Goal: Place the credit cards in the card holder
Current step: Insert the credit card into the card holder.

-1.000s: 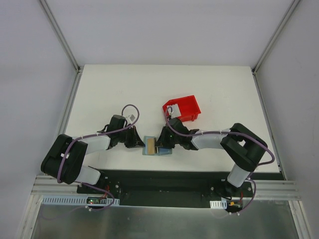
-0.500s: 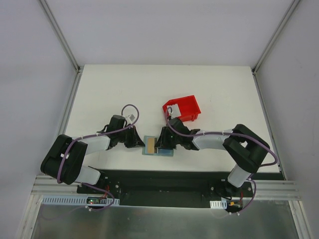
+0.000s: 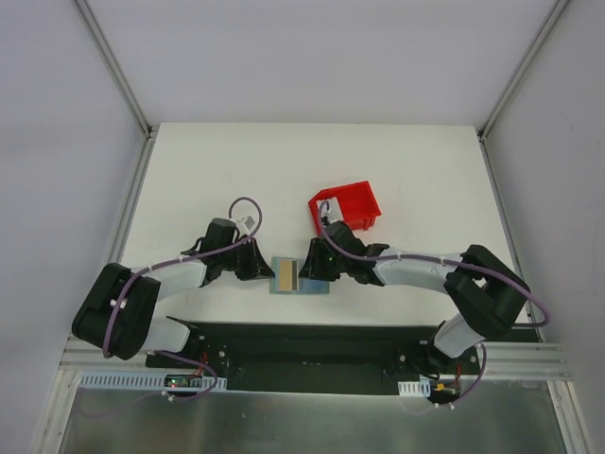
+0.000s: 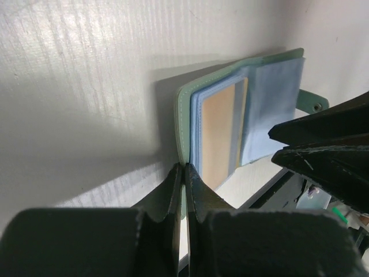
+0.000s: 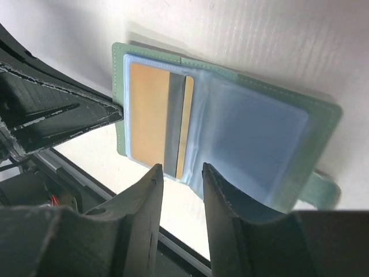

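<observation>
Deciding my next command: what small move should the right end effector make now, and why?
Probably move the right end effector left, over the orange card in the card holder. Its jaws stand open, holding nothing, and the orange card looks seated in a sleeve. The left end effector is shut on the holder's cover edge, pinning it open, so leave it there.

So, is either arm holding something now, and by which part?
The left fingers pinch the card holder by the edge of its green cover. The right fingers are open, holding nothing.
</observation>
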You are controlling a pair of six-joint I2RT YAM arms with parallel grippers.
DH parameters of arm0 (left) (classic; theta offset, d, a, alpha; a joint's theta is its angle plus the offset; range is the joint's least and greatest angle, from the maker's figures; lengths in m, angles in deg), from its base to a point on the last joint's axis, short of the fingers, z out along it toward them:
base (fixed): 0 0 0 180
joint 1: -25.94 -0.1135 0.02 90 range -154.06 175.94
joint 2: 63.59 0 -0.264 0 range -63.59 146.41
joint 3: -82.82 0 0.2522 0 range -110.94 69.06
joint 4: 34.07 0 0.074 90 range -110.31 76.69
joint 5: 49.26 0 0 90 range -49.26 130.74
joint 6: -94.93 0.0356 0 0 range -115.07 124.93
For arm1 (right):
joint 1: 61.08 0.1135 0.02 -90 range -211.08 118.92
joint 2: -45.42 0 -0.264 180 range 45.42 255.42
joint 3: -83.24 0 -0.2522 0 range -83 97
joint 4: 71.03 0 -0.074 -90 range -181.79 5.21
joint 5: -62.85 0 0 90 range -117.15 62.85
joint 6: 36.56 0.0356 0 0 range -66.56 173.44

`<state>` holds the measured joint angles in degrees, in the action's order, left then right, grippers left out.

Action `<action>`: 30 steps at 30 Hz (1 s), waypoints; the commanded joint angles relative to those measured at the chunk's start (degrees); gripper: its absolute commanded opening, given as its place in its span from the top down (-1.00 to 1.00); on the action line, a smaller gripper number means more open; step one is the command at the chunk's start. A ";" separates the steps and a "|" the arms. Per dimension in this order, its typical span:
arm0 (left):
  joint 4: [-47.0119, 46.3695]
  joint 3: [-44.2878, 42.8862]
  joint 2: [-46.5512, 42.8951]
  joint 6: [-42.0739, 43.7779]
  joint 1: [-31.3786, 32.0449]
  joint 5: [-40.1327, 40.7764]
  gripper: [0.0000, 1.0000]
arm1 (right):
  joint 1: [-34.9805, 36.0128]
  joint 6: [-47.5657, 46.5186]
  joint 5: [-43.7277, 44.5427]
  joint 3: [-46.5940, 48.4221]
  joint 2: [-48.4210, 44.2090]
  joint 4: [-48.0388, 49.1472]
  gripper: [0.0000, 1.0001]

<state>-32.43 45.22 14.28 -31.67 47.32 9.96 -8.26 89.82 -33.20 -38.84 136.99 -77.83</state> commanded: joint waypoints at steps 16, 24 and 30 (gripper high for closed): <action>4.74 -2.18 -9.48 -2.07 1.37 -1.38 1.00 | 5.01 -6.41 2.70 12.26 2.90 -8.63 0.00; 4.74 -2.18 -9.66 -2.34 1.90 -1.38 1.00 | 5.54 -8.34 4.28 16.39 6.60 -12.84 -0.17; 4.65 -2.88 -9.84 -1.90 2.25 -1.91 1.00 | 6.42 -9.57 4.55 18.15 8.71 -15.40 -0.19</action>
<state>-27.80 44.74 5.71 -33.33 48.74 9.41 -2.69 82.04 -29.48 -23.60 144.51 -90.00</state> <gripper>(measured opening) 0.006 0.590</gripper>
